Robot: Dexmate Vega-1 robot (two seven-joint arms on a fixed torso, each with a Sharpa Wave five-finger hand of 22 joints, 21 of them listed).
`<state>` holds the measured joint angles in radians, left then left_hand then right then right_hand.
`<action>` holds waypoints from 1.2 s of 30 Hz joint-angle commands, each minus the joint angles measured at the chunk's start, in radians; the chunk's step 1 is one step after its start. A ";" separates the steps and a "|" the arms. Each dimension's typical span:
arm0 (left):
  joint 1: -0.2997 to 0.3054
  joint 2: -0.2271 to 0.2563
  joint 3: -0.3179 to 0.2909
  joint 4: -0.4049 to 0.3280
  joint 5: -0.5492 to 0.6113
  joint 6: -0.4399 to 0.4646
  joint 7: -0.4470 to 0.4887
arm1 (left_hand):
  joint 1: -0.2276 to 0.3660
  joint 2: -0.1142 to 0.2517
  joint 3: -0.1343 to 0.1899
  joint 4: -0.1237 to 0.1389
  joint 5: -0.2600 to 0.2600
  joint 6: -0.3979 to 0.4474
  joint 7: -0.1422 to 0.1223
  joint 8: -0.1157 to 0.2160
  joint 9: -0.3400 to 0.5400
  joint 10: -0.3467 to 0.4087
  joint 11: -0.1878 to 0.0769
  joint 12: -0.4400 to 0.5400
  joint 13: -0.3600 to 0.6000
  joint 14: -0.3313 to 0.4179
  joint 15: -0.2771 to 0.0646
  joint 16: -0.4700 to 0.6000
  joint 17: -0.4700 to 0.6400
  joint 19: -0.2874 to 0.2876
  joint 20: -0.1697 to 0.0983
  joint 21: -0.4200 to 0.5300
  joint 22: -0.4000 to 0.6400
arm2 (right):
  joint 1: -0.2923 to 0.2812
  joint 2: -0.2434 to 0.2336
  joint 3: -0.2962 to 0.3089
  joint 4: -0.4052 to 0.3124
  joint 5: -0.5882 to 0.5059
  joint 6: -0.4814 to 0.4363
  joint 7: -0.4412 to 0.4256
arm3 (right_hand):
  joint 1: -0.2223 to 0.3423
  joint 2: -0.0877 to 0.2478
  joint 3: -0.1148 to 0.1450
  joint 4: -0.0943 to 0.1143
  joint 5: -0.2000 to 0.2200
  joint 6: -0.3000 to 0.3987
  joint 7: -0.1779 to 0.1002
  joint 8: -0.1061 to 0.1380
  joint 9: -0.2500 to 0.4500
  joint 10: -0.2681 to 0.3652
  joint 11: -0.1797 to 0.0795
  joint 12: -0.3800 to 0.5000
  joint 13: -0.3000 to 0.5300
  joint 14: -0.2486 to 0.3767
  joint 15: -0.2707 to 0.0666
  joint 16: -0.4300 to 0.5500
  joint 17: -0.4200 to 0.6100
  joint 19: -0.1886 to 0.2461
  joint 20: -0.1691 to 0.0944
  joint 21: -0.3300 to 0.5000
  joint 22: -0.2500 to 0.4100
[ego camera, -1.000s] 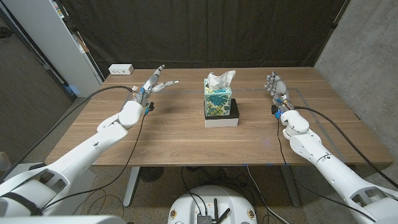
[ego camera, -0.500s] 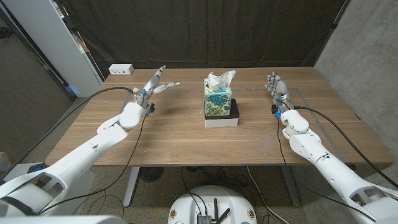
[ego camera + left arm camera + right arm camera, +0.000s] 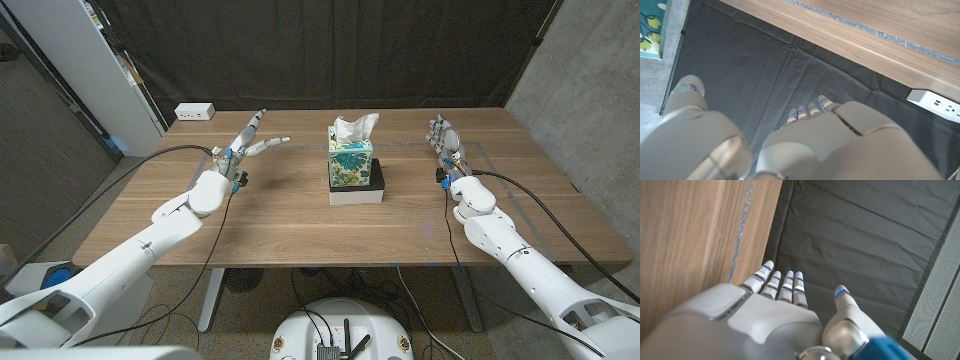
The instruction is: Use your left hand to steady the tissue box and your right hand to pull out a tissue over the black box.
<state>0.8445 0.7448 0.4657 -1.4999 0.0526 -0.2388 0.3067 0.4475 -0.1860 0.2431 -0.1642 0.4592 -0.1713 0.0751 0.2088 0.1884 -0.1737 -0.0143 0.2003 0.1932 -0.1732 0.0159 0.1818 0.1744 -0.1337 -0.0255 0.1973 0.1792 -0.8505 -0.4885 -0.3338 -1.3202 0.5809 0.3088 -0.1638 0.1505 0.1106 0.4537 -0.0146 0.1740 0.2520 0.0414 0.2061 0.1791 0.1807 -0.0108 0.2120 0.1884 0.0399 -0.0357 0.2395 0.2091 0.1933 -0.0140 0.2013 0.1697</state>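
Note:
A teal patterned tissue box [image 3: 351, 160] stands at the middle of the table on a black box [image 3: 374, 179] with a white base, and a white tissue [image 3: 354, 127] sticks up from its top. My left hand [image 3: 248, 143] hovers well to the left of the box, fingers spread and holding nothing. My right hand [image 3: 445, 137] stands to the right of the box with its fingers together and straight, also holding nothing. A corner of the tissue box [image 3: 651, 30] appears in the left wrist view, beyond my left hand [image 3: 810, 135]. The right wrist view has my right hand [image 3: 785, 305] beside the table edge.
A white power strip [image 3: 194, 112] lies at the table's [image 3: 280, 220] far left corner, also seen as the power strip [image 3: 937, 104] in the left wrist view. A black curtain hangs behind the table. A white cabinet stands at the left, a grey wall at the right.
My left hand has drifted a little toward the near edge of the table. The right hand and the box have not moved.

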 commanded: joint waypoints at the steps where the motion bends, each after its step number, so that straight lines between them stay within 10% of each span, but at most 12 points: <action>1: 0.056 0.022 -0.023 -0.068 0.008 0.008 0.007 | 0.012 0.001 -0.011 0.001 0.006 -0.452 -0.001 0.006 0.005 -0.328 0.002 0.006 0.003 -0.236 0.001 0.004 0.003 -0.002 -0.005 0.003 0.002 | 0.004 0.007 -0.003 0.006 -0.004 0.003 -0.005 | 0.006 -0.005 -0.001 -0.007 0.001 0.007 0.003 -0.005 0.002 0.007 0.003 -0.004 0.005 0.010 -0.023 -0.001 0.000 0.004 0.006 -0.002 0.004; 36: 0.207 0.085 -0.092 -0.218 -0.007 0.023 -0.010 | 0.025 0.005 -0.046 0.005 0.022 -0.441 0.002 0.008 0.004 -0.318 0.005 0.007 0.003 -0.224 0.005 0.005 0.003 0.003 -0.001 0.004 0.002 | 0.005 0.013 -0.012 -0.004 -0.016 -0.003 -0.019 | 0.006 -0.002 -0.008 -0.023 0.002 0.008 0.006 -0.009 0.002 0.009 0.004 -0.009 0.005 0.014 -0.018 -0.007 -0.004 0.005 0.010 -0.004 0.004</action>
<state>1.0125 0.8116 0.3904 -1.6825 0.0494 -0.2123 0.3073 0.4606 -0.1809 0.2021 -0.1579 0.4753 -0.1713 0.0750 0.2088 0.1883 -0.1738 -0.0143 0.2003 0.1931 -0.1732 0.0158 0.1817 0.1743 -0.1324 -0.0267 0.1973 0.1791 -0.8419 -0.4771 -0.3422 -1.3136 0.5687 0.3126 -0.1770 0.1505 0.1107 0.4468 -0.0320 0.1740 0.2574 0.0468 0.1986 0.1790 0.1806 -0.0108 0.2049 0.1884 0.0471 -0.0358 0.2371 0.2045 0.1934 -0.0140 0.2013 0.1696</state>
